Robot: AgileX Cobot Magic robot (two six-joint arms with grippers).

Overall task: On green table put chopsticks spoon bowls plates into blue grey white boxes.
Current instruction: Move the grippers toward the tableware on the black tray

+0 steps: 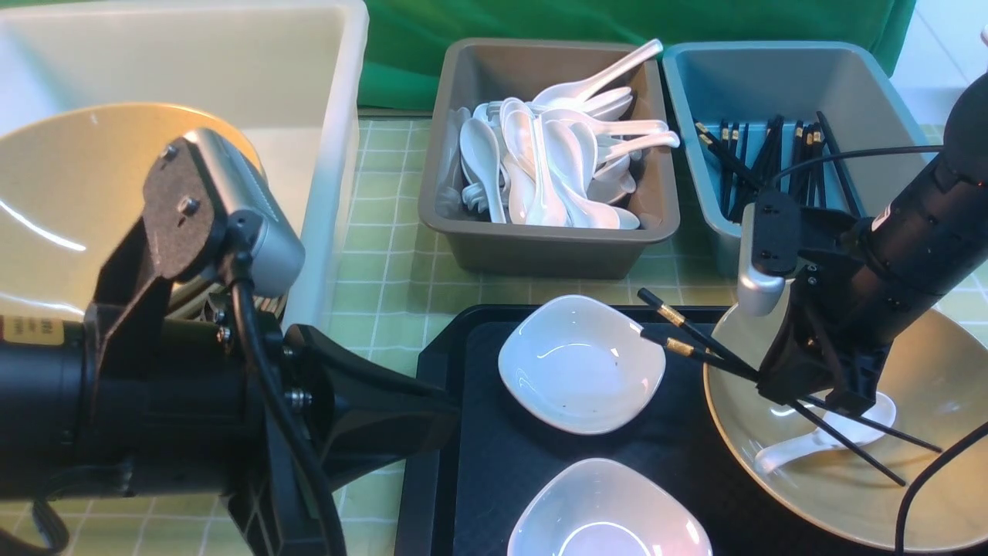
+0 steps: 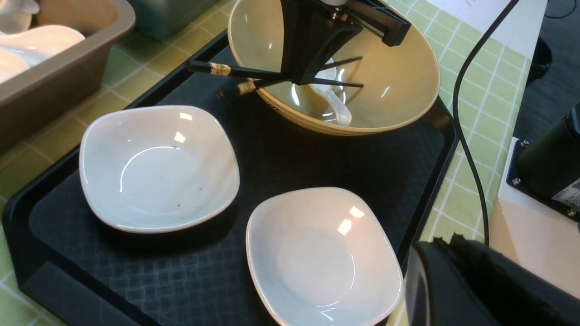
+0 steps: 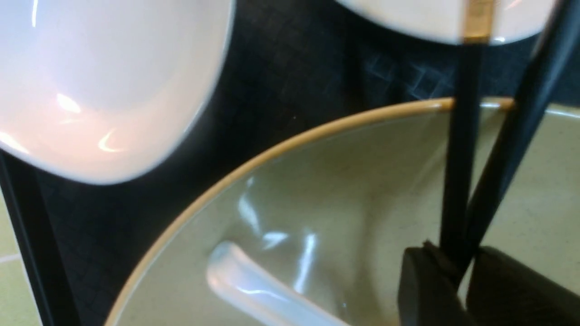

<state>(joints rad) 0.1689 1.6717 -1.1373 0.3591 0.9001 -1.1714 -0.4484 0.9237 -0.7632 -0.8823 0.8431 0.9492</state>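
Observation:
My right gripper [image 1: 803, 398] [image 3: 462, 267] is shut on two black chopsticks [image 1: 698, 340] [image 3: 460, 181] just above a tan bowl [image 1: 926, 463] at the right end of the tray. A white spoon [image 1: 818, 444] [image 2: 337, 106] lies in that bowl. Two white plates [image 1: 579, 363] [image 1: 610, 513] sit on the tray. My left gripper [image 1: 451, 409] [image 2: 446, 242] is shut and empty beside the near plate [image 2: 321, 258]. Another bowl [image 1: 69, 201] rests in the white box [image 1: 332, 154]. The grey box [image 1: 540, 247] holds several spoons, the blue box [image 1: 772, 85] several chopsticks.
The black textured tray [image 1: 494, 463] lies on the green table [image 1: 394, 286] in front of the boxes. My left arm's body fills the near left of the front view. A black cable [image 1: 926, 494] hangs over the right bowl's near side.

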